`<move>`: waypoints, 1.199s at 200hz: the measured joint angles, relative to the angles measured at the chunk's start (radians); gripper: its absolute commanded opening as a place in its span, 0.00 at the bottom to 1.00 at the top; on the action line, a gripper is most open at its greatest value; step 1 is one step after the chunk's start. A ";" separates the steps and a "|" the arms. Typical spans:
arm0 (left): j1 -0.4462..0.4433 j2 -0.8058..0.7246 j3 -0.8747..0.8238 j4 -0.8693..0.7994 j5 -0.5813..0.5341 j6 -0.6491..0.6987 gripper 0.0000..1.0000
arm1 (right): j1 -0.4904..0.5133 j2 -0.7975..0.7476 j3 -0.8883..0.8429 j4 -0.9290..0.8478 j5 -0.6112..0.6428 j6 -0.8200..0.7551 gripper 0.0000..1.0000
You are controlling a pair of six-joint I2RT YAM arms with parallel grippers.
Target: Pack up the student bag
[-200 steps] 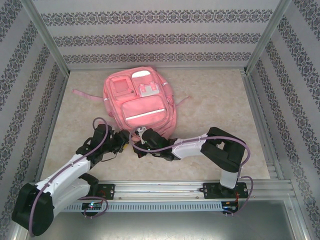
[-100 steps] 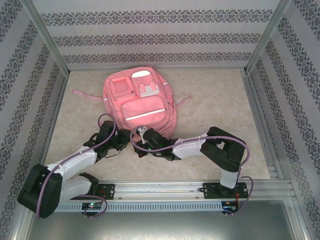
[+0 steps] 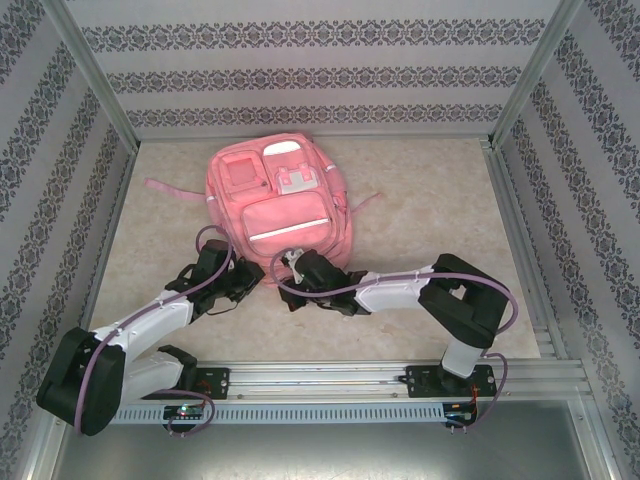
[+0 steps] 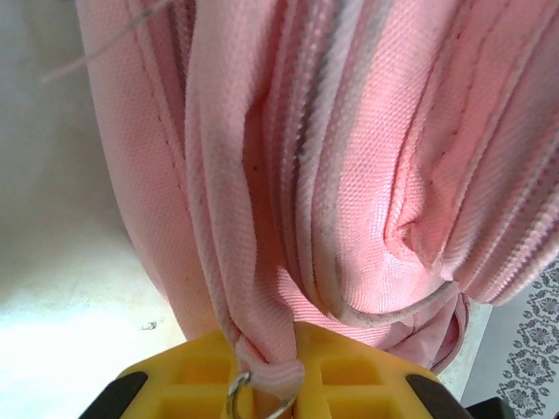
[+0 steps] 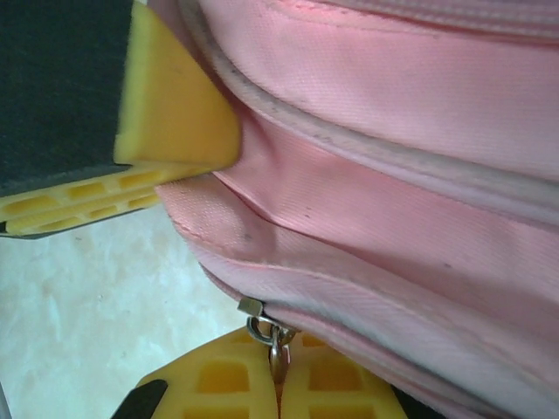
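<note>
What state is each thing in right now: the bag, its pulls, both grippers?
student bag: lying front-up on the table, near end held by both grippers.
left gripper: shut on the pink pull tab.
right gripper: shut on the metal zipper pull.
pink pull tab: pinched.
metal zipper pull: pinched.

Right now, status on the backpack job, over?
Left pincer shut on a fabric tab of the bag. Right pincer shut on zip pull. Bag flat on table. Pincers crowd its near edge.
</note>
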 measured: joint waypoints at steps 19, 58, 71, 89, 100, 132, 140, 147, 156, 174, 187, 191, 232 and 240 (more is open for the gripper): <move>0.002 0.000 0.000 -0.004 0.003 0.006 0.14 | -0.010 -0.019 -0.007 -0.029 -0.004 -0.017 0.00; 0.019 -0.014 0.011 -0.035 0.013 0.024 0.13 | -0.023 -0.043 -0.014 -0.077 -0.010 -0.060 0.00; 0.030 -0.029 0.022 -0.061 0.013 0.035 0.14 | -0.024 -0.044 -0.014 -0.079 -0.021 -0.067 0.00; 0.058 -0.046 0.040 -0.108 0.016 0.055 0.13 | -0.020 -0.038 0.009 -0.101 -0.036 -0.080 0.00; 0.086 -0.053 0.054 -0.140 0.018 0.074 0.16 | -0.013 -0.017 0.045 -0.115 -0.042 -0.083 0.00; 0.200 -0.066 0.109 -0.251 -0.025 0.140 0.42 | 0.005 0.089 0.170 -0.142 -0.077 -0.055 0.00; 0.226 -0.072 0.123 -0.276 -0.038 0.153 0.48 | 0.005 0.120 0.201 -0.146 -0.085 -0.038 0.00; 0.243 -0.084 0.133 -0.299 -0.052 0.159 0.51 | 0.005 0.142 0.224 -0.145 -0.091 -0.023 0.00; 0.255 -0.104 0.142 -0.330 -0.068 0.164 0.52 | 0.005 0.162 0.245 -0.138 -0.098 -0.005 0.00; 0.257 -0.151 0.147 -0.380 -0.076 0.166 0.52 | 0.008 0.182 0.267 -0.121 -0.103 0.026 0.00; 0.257 -0.175 0.146 -0.399 -0.064 0.148 0.50 | 0.010 0.187 0.270 -0.114 -0.102 0.037 0.00; 0.256 -0.181 0.143 -0.399 -0.058 0.144 0.50 | 0.011 0.188 0.270 -0.113 -0.102 0.042 0.00; 0.156 -0.182 0.083 -0.372 -0.031 0.058 0.49 | 0.011 0.188 0.267 -0.100 -0.098 0.064 0.00; 0.126 -0.164 0.083 -0.356 -0.031 0.045 0.49 | 0.011 0.188 0.265 -0.096 -0.098 0.069 0.00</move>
